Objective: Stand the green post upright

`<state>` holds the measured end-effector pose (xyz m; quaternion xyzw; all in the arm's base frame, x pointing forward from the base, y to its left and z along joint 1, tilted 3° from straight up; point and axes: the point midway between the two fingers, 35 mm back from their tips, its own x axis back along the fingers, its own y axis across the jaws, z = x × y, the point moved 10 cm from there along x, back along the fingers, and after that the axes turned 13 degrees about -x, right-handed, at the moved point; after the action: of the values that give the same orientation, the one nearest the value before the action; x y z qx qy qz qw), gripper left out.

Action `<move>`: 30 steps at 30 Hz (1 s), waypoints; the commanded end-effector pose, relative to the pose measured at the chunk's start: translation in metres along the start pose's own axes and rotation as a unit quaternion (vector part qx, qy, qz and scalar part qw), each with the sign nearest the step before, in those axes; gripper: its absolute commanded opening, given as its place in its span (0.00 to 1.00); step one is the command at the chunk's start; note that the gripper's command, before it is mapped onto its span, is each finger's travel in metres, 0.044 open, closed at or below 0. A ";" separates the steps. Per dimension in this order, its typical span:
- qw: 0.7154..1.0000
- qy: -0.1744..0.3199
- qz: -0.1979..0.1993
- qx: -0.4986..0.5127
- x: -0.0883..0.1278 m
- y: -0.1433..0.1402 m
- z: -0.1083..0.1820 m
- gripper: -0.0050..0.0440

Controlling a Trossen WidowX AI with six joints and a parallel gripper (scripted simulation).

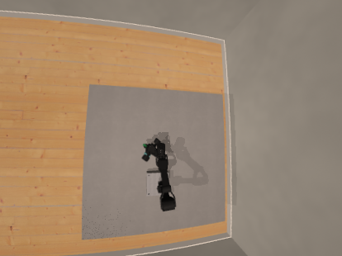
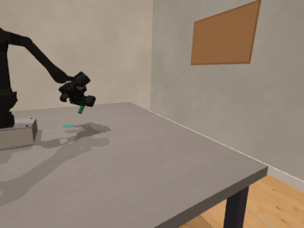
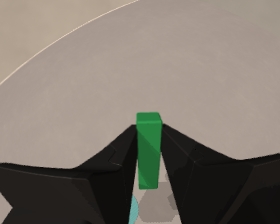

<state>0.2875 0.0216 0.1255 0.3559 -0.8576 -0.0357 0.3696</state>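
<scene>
While I watch the exterior view, my gripper (image 2: 81, 102) hangs above the grey table (image 2: 154, 157), clamped on the green post (image 2: 81, 109) — the jaws are pinched narrow around it. The post's free end sticks out below the fingers, tilted, off the table surface. On the wrist view the green post (image 3: 149, 150) sits squarely between the two black fingers, running lengthwise away from the camera, with its far end past the fingertips. The cyan circle (image 2: 68, 125) lies flat on the table, below and a little left of the post in the exterior view; post and circle are apart. On the wrist view only a sliver of the cyan circle (image 3: 133, 211) peeks out beside the left finger, near the post's lower end. From the top view I see just a speck of green post (image 1: 144, 146) at the arm's tip, over the grey table (image 1: 120, 118). The arm's light base block (image 2: 26, 132) sits at the left — an orange board (image 2: 224, 35) hangs on the wall.
</scene>
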 end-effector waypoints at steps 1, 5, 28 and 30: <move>1.000 -0.015 -0.008 -0.007 0.001 -0.002 0.007 0.15; 0.999 -0.030 -0.013 -0.007 0.002 -0.004 0.010 0.15; 0.994 -0.102 -0.043 0.000 0.012 -0.011 0.026 0.15; 0.993 -0.110 -0.046 0.001 0.013 -0.012 0.027 0.15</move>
<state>0.2747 0.0016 0.1133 0.3859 -0.8759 -0.0813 0.2781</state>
